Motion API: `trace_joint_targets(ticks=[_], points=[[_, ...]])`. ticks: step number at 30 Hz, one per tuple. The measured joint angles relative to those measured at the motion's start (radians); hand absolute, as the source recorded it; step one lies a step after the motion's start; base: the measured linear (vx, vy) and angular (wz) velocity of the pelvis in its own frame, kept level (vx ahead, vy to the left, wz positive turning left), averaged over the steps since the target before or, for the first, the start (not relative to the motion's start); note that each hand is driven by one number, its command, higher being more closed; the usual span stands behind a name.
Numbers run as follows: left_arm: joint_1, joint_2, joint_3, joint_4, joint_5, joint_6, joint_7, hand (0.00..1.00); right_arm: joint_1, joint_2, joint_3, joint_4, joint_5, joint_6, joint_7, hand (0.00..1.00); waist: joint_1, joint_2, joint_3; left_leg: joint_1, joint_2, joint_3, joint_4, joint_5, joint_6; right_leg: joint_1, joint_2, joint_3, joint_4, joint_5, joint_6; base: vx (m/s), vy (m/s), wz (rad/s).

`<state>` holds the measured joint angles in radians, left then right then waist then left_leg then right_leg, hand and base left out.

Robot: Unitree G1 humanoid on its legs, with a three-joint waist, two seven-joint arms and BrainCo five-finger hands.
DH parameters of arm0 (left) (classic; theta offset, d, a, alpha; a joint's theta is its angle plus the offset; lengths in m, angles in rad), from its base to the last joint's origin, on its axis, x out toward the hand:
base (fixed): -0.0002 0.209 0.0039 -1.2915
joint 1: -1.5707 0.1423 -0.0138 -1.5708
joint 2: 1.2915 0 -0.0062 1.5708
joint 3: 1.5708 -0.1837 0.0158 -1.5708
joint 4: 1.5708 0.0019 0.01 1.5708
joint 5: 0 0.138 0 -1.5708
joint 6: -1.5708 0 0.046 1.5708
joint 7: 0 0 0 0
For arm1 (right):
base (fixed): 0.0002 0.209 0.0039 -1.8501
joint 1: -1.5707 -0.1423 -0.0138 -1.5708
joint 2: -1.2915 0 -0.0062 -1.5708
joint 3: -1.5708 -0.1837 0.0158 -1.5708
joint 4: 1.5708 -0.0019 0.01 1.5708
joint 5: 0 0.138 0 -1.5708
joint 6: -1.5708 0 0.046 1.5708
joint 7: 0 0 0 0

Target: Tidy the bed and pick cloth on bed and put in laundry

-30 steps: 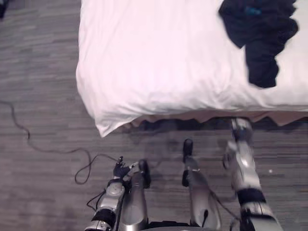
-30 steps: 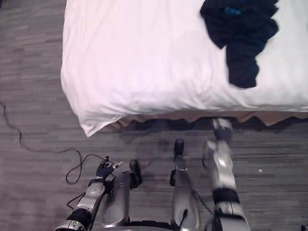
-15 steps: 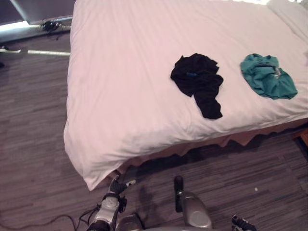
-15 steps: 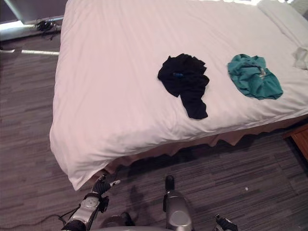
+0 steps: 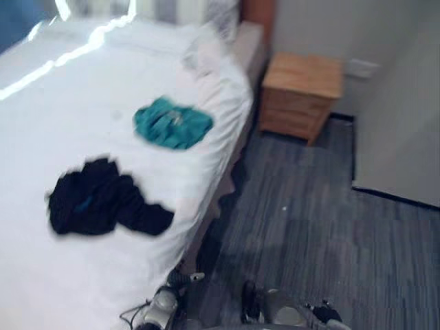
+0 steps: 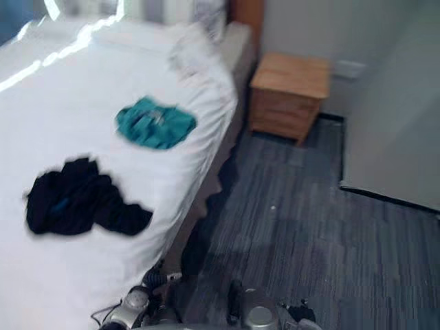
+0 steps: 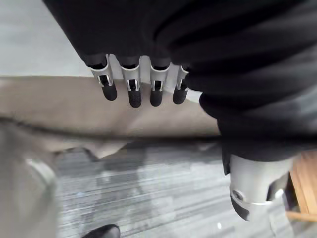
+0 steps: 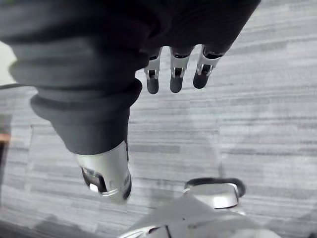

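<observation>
White sheeting is spread over the bed (image 5: pixel 41 110), on which two loose garments are seen lying apart. A black cloth (image 5: pixel 103 203) is left in a crumpled heap on the sheet, near the bed's side edge and on the part of the bed closer to the robot. A teal cloth (image 5: pixel 172 124) is bunched farther up the bed, toward the head end, also close to that edge. Neither garment is touched by a hand. Rumpled white bedding (image 5: pixel 206 55) is piled beyond the teal cloth, at the head end. A wooden nightstand (image 5: pixel 302 93) is set beside the head of the bed, against a pale wall (image 5: pixel 323 27), and grey striped carpet (image 5: pixel 309 227) is laid across the floor alongside the bed.

The left hand (image 7: pixel 131 91) is held low beside the bed's edge. Its fingers (image 7: pixel 109 89) are shown hanging loosely in a row, with the thumb (image 7: pixel 250 196) set apart, and nothing is gripped. The bed's beige skirt (image 7: pixel 74 114) and the carpet are seen past them. The right hand (image 8: pixel 173 79) is held over the carpet, clear of the bed. Its fingers (image 8: pixel 152 82) are likewise relaxed and empty.
</observation>
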<state>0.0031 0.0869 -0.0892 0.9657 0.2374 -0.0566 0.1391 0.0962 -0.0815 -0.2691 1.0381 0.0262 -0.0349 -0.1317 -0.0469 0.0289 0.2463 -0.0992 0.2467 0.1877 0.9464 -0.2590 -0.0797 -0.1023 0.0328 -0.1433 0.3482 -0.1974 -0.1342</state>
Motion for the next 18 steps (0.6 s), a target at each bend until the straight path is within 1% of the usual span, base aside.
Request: trace_joint_targets(ticks=[1,2,3,4,5,6,7,8,9,10,11,12,13,14,15,16,17,18], points=[[0.001,-0.005,0.016,-0.008,-0.003,-0.005,0.005,0.00,0.001,-0.004,0.000,-0.003,-0.009,-0.001,0.000,0.00,0.013,0.005,0.000,-0.027,-0.034,-0.044,-0.074,-0.003,0.004,0.010,0.003,0.024,-0.017,0.006,0.018,0.28,0.256,-1.88],[0.001,-0.005,0.019,-0.008,-0.005,-0.007,0.008,0.00,-0.007,-0.002,-0.001,-0.006,-0.026,-0.001,-0.001,0.00,0.013,0.005,0.001,-0.061,-0.085,-0.130,-0.256,-0.002,0.002,0.008,0.004,0.070,-0.032,0.015,0.051,0.32,0.325,-1.70],[-0.004,-0.013,0.017,-0.008,-0.007,-0.008,0.009,0.00,-0.013,0.000,-0.001,-0.010,-0.032,-0.001,-0.001,0.00,0.009,0.003,0.002,-0.074,-0.113,-0.184,-0.427,0.007,-0.013,0.008,0.004,0.114,-0.034,0.014,0.071,0.25,0.287,-1.39],[-0.006,-0.021,0.017,-0.008,-0.007,-0.008,0.012,0.00,-0.012,0.000,0.000,-0.014,-0.036,-0.001,-0.001,0.00,0.009,0.003,0.002,-0.075,-0.126,-0.205,-0.520,0.020,-0.027,0.008,0.005,0.138,-0.035,0.011,0.084,0.26,0.293,-1.39],[-0.009,-0.020,0.020,-0.007,-0.010,-0.011,0.017,0.00,-0.005,0.010,0.001,-0.014,-0.038,0.000,-0.004,0.00,0.030,-0.030,-0.008,-0.030,-0.155,-0.181,-0.596,0.060,0.006,0.012,0.000,0.207,-0.040,0.015,0.118,0.32,0.254,-1.26],[-0.008,-0.012,0.018,-0.001,-0.010,-0.012,0.017,0.00,0.005,0.028,0.002,-0.024,-0.038,-0.001,-0.004,0.00,0.031,-0.050,-0.020,-0.013,-0.163,-0.161,-0.627,0.058,0.016,0.013,-0.005,0.233,-0.063,0.021,0.129,0.35,0.225,-1.11],[-0.009,-0.003,0.018,0.001,-0.010,-0.013,0.017,0.00,0.014,0.038,0.002,-0.026,-0.038,-0.002,-0.004,0.00,0.031,-0.068,-0.022,-0.005,-0.162,-0.153,-0.631,0.055,0.021,0.014,-0.006,0.235,-0.068,0.025,0.136,0.34,0.152,-0.50],[-0.016,0.017,0.018,0.014,-0.012,-0.013,0.017,0.00,0.030,0.054,0.006,-0.026,-0.047,-0.002,-0.004,0.00,0.034,-0.095,-0.021,0.017,-0.161,-0.129,-0.642,0.042,0.036,0.007,-0.008,0.216,-0.031,0.017,0.158,0.29,0.093,-0.37],[-0.021,0.012,0.018,0.026,-0.011,-0.011,0.018,0.00,0.030,0.056,0.014,-0.026,-0.061,-0.001,-0.005,0.00,0.038,-0.100,-0.019,0.060,-0.159,-0.108,-0.675,0.041,0.037,-0.018,-0.013,0.196,0.053,0.001,0.196,0.30,0.064,-0.40],[-0.016,0.012,0.017,0.027,-0.011,-0.007,0.019,0.00,0.023,0.051,0.015,-0.028,-0.074,-0.001,-0.003,0.00,0.034,-0.096,-0.015,0.108,-0.156,-0.094,-0.709,0.041,0.038,-0.050,-0.022,0.166,0.160,-0.004,0.232,0.23,0.007,-0.33],[-0.010,0.012,0.014,0.027,-0.011,-0.006,0.019,0.00,0.019,0.048,0.016,-0.030,-0.077,-0.001,-0.002,0.00,0.033,-0.092,-0.012,0.136,-0.154,-0.091,-0.728,0.040,0.039,-0.065,-0.028,0.146,0.221,0.000,0.239,0.22,-0.032,-0.33],[-0.004,0.001,0.015,0.027,-0.014,-0.005,0.021,0.00,0.014,0.034,0.014,-0.037,-0.078,-0.001,-0.001,0.00,0.022,-0.068,0.004,0.218,-0.138,-0.067,-0.777,0.037,0.044,-0.113,-0.041,0.097,0.370,0.012,0.285,0.22,-0.075,-0.17],[0.003,-0.003,0.018,0.027,-0.024,-0.003,0.026,0.00,0.014,0.025,0.020,-0.044,-0.077,-0.002,-0.001,0.00,0.004,-0.056,0.002,0.255,-0.130,-0.059,-0.805,0.030,0.047,-0.138,-0.065,0.057,0.421,-0.029,0.223,0.23,-0.081,-0.15],[0.005,-0.005,0.018,0.027,-0.029,-0.001,0.030,0.00,0.010,0.022,0.025,-0.045,-0.077,-0.002,0.000,0.00,0.000,-0.049,0.003,0.267,-0.127,-0.057,-0.814,0.021,0.047,-0.154,-0.076,0.051,0.415,-0.050,0.195,0.23,-0.103,-0.04],[0.005,-0.006,0.022,0.027,-0.029,0.003,0.038,0.00,0.007,0.011,0.035,-0.048,-0.076,-0.002,-0.001,0.00,-0.004,-0.033,0.009,0.276,-0.112,-0.055,-0.820,0.003,0.034,-0.202,-0.088,0.052,0.346,-0.060,0.179,0.26,-0.142,-0.03],[0.004,-0.005,0.030,0.027,-0.029,0.004,0.039,0.00,-0.001,0.008,0.033,-0.056,-0.075,-0.002,-0.001,0.00,-0.010,-0.016,0.019,0.280,-0.087,-0.055,-0.826,-0.013,0.014,-0.235,-0.086,0.058,0.251,-0.046,0.170,0.28,-0.178,0.03],[0.004,-0.006,0.040,0.028,-0.028,0.004,0.039,0.00,-0.002,0.004,0.033,-0.059,-0.073,-0.001,-0.001,0.00,-0.015,-0.010,0.022,0.281,-0.073,-0.058,-0.830,-0.021,0.002,-0.248,-0.085,0.061,0.179,-0.020,0.168,0.43,-0.316,0.24],[0.001,-0.006,0.060,0.031,-0.025,0.007,0.040,0.00,-0.002,0.001,0.030,-0.066,-0.060,-0.002,-0.004,0.00,-0.027,-0.002,0.029,0.300,-0.039,-0.083,-0.850,-0.042,-0.029,-0.258,-0.091,0.054,0.024,0.138,0.182,0.41,-0.293,0.31]])
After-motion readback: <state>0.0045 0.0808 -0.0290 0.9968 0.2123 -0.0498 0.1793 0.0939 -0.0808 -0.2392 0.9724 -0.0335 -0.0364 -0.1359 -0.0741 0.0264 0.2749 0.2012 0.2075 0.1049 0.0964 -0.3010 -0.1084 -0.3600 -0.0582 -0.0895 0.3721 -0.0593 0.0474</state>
